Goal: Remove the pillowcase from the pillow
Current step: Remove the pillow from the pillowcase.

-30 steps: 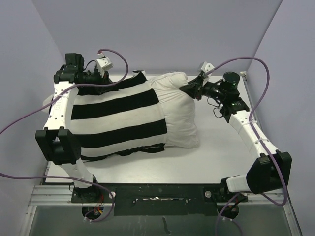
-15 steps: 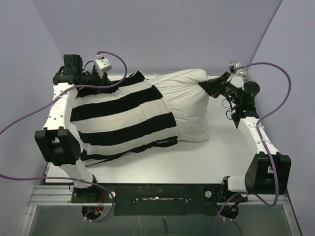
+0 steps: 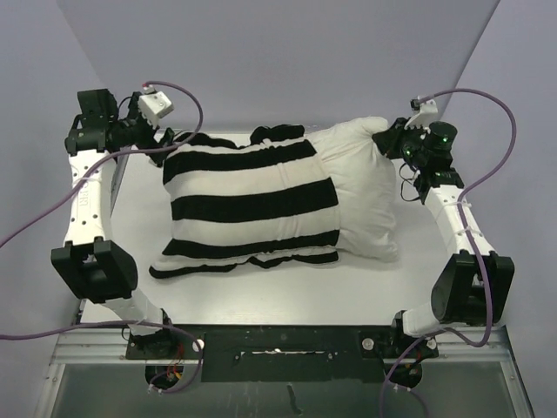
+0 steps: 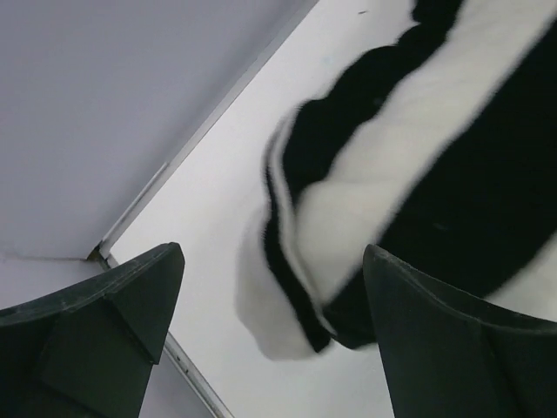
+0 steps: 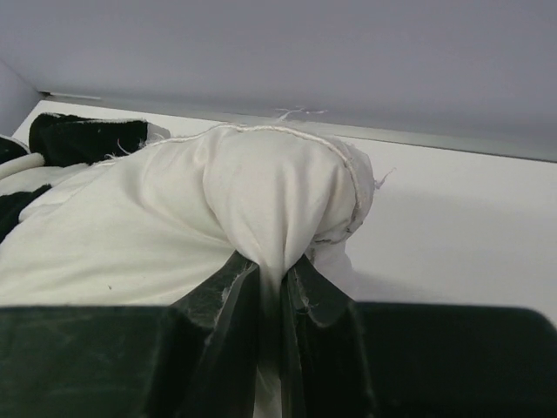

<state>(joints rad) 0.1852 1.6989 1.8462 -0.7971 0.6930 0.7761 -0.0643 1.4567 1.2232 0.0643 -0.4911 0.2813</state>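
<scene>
The pillowcase [image 3: 248, 205] lies on the table [image 3: 261, 300], sleeving the left part of the pillow [image 3: 365, 192]; the bare right end sticks out. Both seem soft and light (best pinched at the cover's far left corner). The right gripper [image 5: 280, 272] is clamped on the pillow's far right corner; the left gripper [image 4: 270, 292] gapes empty. How deep the pillow sits is hidden

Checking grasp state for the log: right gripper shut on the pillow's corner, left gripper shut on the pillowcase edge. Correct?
No. The left gripper is open: the left wrist view shows it spread wide, with the pillowcase beyond it, ungripped. The right gripper is shut on the pillow corner, as stated.
</scene>
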